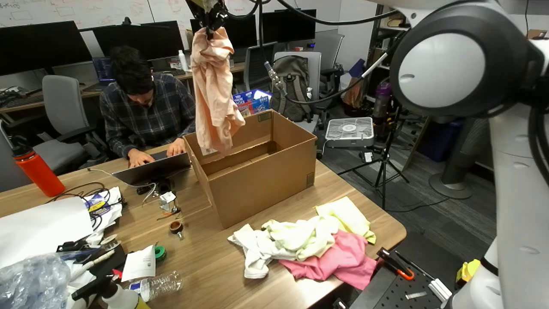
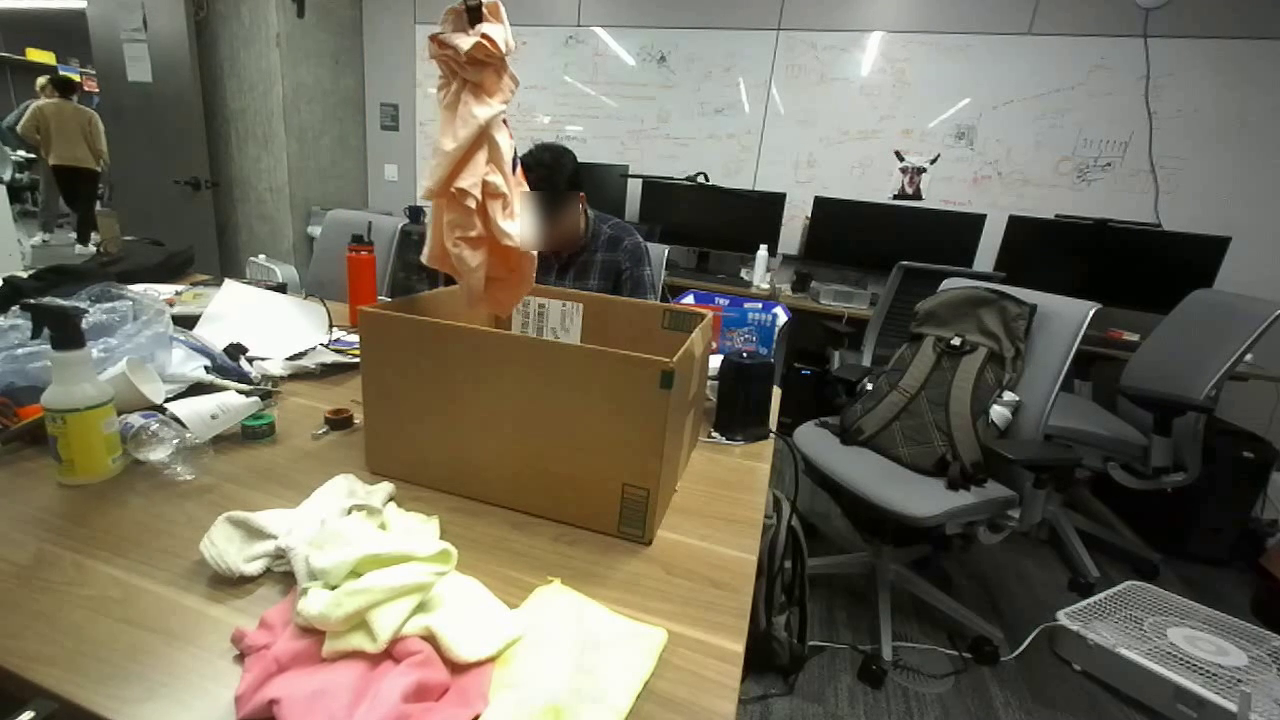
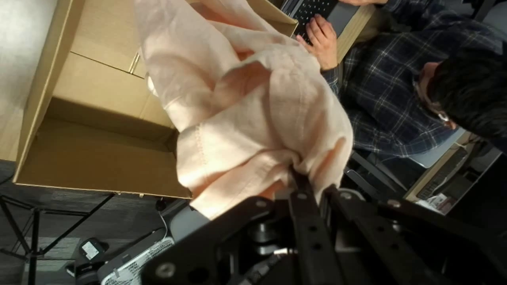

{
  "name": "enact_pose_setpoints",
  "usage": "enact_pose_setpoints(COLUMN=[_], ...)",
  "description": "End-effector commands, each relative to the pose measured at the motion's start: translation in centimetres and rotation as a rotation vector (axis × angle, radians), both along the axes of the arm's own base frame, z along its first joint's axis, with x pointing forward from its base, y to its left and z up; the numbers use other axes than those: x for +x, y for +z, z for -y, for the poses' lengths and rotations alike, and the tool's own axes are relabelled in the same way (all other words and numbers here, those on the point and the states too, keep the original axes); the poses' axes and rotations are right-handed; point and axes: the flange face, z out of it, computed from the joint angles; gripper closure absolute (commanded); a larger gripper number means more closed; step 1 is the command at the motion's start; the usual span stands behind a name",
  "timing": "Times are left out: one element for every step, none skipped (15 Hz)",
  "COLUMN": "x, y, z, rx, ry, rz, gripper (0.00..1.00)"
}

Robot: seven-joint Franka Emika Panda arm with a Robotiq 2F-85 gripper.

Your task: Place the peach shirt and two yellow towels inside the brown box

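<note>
We have jaws clamped on peach shirt (image 1: 213, 86), hanging over left end of brown box (image 1: 262, 184); first of three, not yet dropped, we judge; remaining: bunched yellow towel (image 1: 306, 232) and flat yellow towel (image 1: 346, 216), both on bench (image 1: 206, 274), near side of brown box.

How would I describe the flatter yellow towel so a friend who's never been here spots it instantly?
Find the big brown box on the wooden table, then the heap of cloths beside its long side. The flatter yellow towel lies at the heap's edge, next to the pink cloth. It's brighter and smoother than the bunched-up paler yellow towel.
</note>
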Motion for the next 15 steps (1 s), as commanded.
enact_pose_setpoints(x=[1.0,1.2,1.3,1.3,1.4,1.4,1.3,1.3,1.3,1.2,1.1,1.1,1.0,0.9,0.9], y=[1.2,1.2,1.2,1.2,1.2,1.1,1.1,1.0,1.0,1.0,1.0,0.9,0.7,0.6,0.5], z=[1.4,1.7,2.2,2.5,2.8,3.0,3.2,3.4,3.6,3.9,4.2,4.4,4.8,5.3,5.8], rx=[0.005,0.002,0.001,0.001,0.003,-0.005,-0.012,-0.013,-0.020,-0.023,-0.022,-0.024,-0.029,-0.034,-0.040], ry=[-0.040,-0.048,-0.057,-0.058,-0.057,-0.046,-0.045,-0.038,-0.034,-0.031,-0.023,-0.016,-0.006,0.003,0.012], rz=[0.029,0.030,0.033,0.031,0.029,0.015,0.010,0.002,-0.002,-0.009,-0.021,-0.031,-0.044,-0.057,-0.069], gripper=[0.98,0.98,0.98,0.98,0.97,0.68,0.68,0.60,0.54,0.44,0.38,0.31,0.22,0.16,0.07])
